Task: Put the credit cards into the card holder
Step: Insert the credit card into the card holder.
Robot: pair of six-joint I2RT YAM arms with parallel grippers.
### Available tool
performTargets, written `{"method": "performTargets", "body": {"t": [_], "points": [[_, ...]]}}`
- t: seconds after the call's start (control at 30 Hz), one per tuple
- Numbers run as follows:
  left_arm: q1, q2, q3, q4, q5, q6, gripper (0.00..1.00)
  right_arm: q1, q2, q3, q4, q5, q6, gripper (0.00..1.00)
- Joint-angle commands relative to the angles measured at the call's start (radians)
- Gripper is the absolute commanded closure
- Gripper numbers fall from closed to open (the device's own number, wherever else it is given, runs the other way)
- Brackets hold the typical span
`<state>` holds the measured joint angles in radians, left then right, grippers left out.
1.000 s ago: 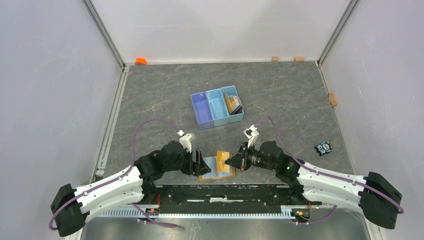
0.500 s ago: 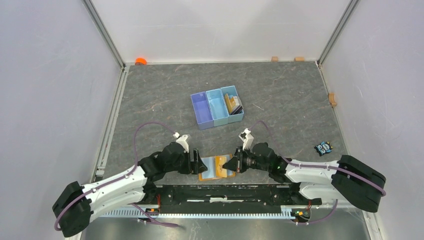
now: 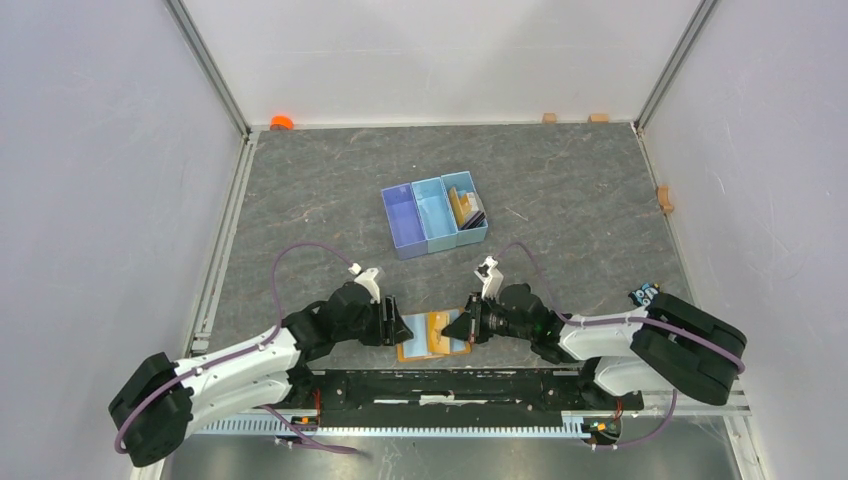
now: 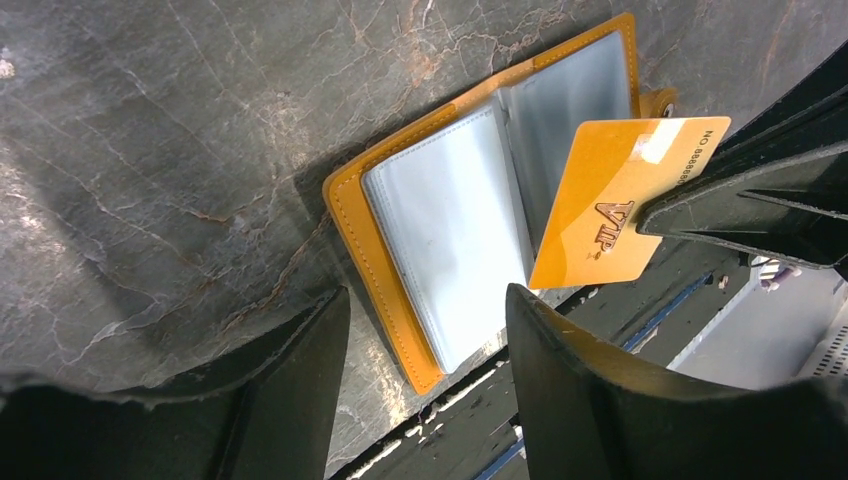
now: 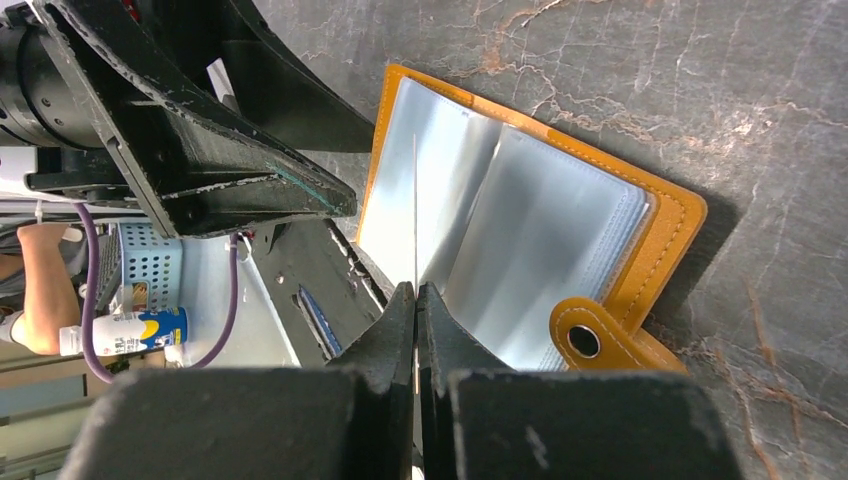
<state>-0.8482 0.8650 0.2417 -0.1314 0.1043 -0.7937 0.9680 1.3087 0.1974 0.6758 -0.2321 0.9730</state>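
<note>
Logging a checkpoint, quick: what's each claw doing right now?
Left claw: open, holding nothing.
Right claw: closed, holding the thin gold-yellow plastic VIP card.

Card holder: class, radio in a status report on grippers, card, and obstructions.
Right gripper shut on gold card. Left gripper open, by card holder. Holder lies open, card edge near its fold. Nothing blocking.

Card holder (image 3: 425, 342) lies open near, between my left gripper (image 3: 396, 328) and right gripper (image 3: 459, 328), whose card (image 4: 610, 200) stands over it; tray (image 3: 402, 222) behind, cards (image 3: 466, 208) in its right compartment.
</note>
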Motion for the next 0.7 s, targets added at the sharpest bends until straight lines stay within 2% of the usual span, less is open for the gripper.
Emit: {"method": "performTargets", "body": {"t": [0.0,0.2,0.5,0.67], "points": [[0.003,0.025,-0.022,-0.016,-0.023,0.024,0.36,-0.003,0.037,0.001,0.097,-0.011,0.026,1.00],[0.003,0.052,-0.023,-0.010,-0.018,0.024,0.43,-0.003,0.094,-0.006,0.134,-0.005,0.063,1.00],[0.004,0.068,-0.024,-0.014,-0.034,0.021,0.57,-0.003,0.146,-0.008,0.066,0.034,0.085,1.00],[0.003,0.087,-0.021,-0.008,-0.033,0.021,0.62,-0.003,0.165,-0.011,0.064,0.067,0.098,1.00]]}}
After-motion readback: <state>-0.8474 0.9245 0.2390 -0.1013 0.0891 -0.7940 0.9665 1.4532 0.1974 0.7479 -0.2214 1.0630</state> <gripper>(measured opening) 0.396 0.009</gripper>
